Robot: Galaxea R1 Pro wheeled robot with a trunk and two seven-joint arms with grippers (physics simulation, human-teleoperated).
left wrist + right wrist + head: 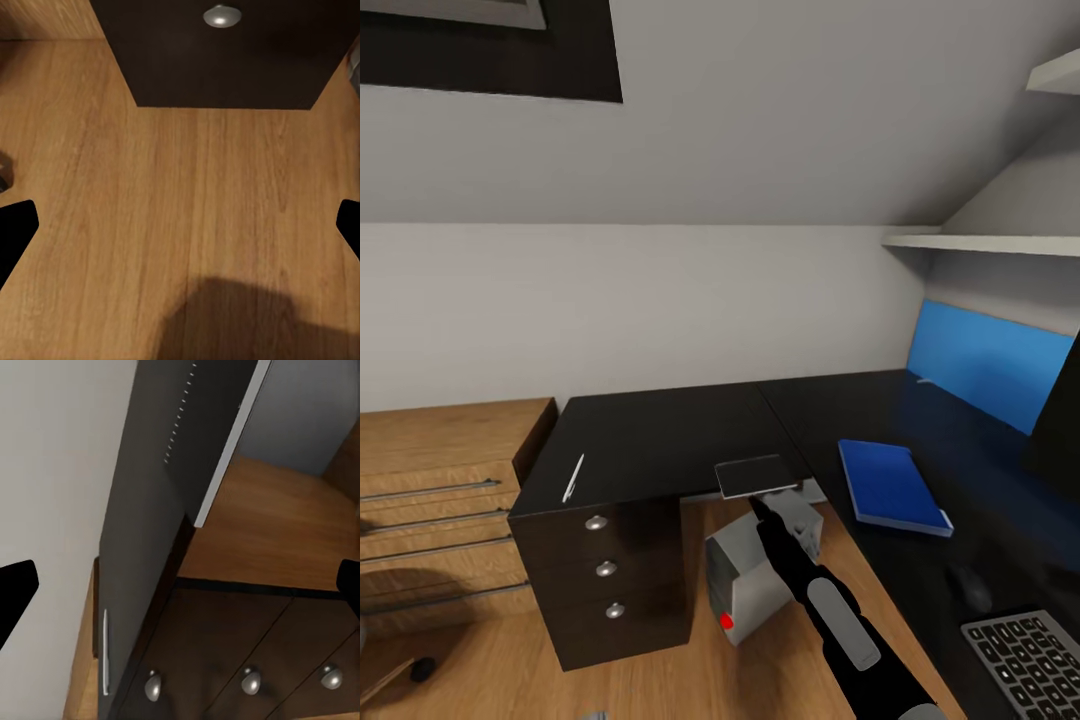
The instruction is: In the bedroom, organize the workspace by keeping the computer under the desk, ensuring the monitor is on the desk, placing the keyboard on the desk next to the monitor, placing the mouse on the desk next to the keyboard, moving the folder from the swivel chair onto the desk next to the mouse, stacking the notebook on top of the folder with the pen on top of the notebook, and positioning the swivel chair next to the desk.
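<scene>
- When I look down from my head, I see my right gripper [762, 507] reaching up to the front edge of the desk [660, 430], right at the notebook [757, 476].
- The notebook sticks out over that edge, so I think it is partway through being moved. It is not yet on the folder [890, 485].
- The blue folder lies flat on the desk, a bit to the right of the notebook. I think it lies there to be the bottom of the pile.
- The pen [573, 478] lies on the desk above the drawers [606, 568], well apart from the folder. It goes on last, so I think it can wait.
- The computer [755, 580] sits on the floor under the desk, where it should be.
- The mouse [968, 588] is just beside the keyboard [1025, 660], and the monitor [1060, 420] stands at the far right.
- In my left wrist view, the left gripper [180, 229] has its fingers spread wide and holds nothing.
- It points down at the wood floor [180, 187] near a drawer knob [220, 15]. I think it hangs there to stay out of the way.
- In my right wrist view, my right gripper [180, 585] also has its fingers spread wide.
- The notebook [202, 427] is just ahead of them, with its white edge toward me. I cannot tell if a finger touches it.
- Past it I see the pen [105, 652] on the desk top and three drawer knobs [249, 681].
</scene>
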